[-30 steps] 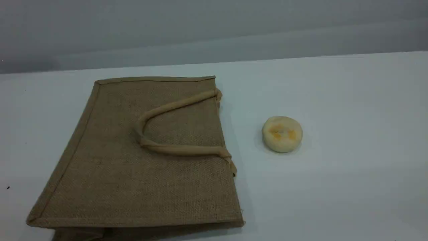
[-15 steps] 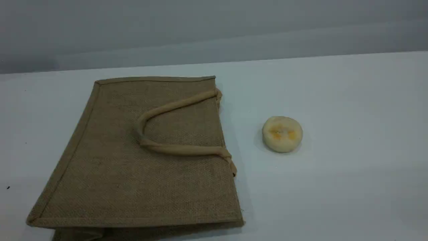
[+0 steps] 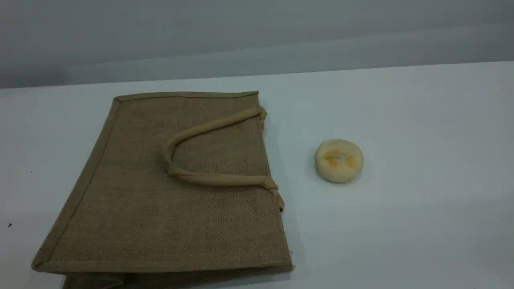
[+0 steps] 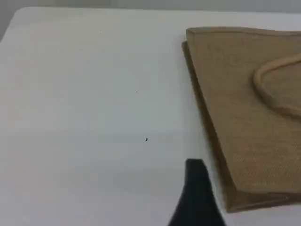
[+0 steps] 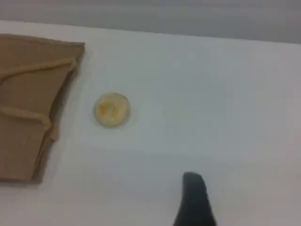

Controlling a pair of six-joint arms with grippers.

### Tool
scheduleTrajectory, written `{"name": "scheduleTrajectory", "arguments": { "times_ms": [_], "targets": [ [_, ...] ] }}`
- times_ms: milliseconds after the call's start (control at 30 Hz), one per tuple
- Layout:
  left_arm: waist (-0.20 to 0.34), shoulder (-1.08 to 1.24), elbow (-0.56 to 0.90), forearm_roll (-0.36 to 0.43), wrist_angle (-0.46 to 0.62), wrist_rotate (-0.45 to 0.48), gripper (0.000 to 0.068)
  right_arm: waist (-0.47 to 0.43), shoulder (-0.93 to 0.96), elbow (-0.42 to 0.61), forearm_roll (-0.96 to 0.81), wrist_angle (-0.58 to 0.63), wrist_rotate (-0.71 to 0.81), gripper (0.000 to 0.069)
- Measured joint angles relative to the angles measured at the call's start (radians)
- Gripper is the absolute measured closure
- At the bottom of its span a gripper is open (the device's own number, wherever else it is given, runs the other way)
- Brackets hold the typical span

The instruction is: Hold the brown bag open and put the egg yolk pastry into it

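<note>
White table before a plain, seemingly grey wall

One brown bag with one visible loop handle, and one egg yolk pastry.

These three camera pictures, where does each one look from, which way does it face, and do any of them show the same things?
Scene view: fixed, slanting down across the table at the brown bag and egg yolk pastry; no arm shows.
Left wrist view: on the left arm, facing the bag's edge; a dark fingertip of the left pincer shows.
Right wrist view: on the right arm, facing the pastry; a fingertip of the right pincer shows.
Shared: all three show the bag; scene and right wrist share the pastry.
</note>
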Motion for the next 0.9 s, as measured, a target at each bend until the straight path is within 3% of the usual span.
{"name": "scheduleTrajectory", "arguments": {
  "times_ms": [500,600,733,900],
  "targets": [
    [0.0,0.0,0.0,0.0,-0.002,0.005,0.0214,0.0,0.0,0.0,0.049,-0.007,-0.025,0.025],
    [0.0,0.018,-0.028,-0.001,-0.044,0.021,0.0214,0.0,0.004,-0.008,0.097,-0.015,-0.067,0.025],
    [0.0,0.1,-0.063,-0.002,-0.127,0.025,0.0214,0.0,0.087,-0.03,0.155,-0.081,-0.116,0.025],
    [0.0,0.291,-0.111,-0.042,-0.196,0.028,0.0214,0.0,0.25,-0.043,0.293,-0.259,-0.227,0.025]
  ]
}}
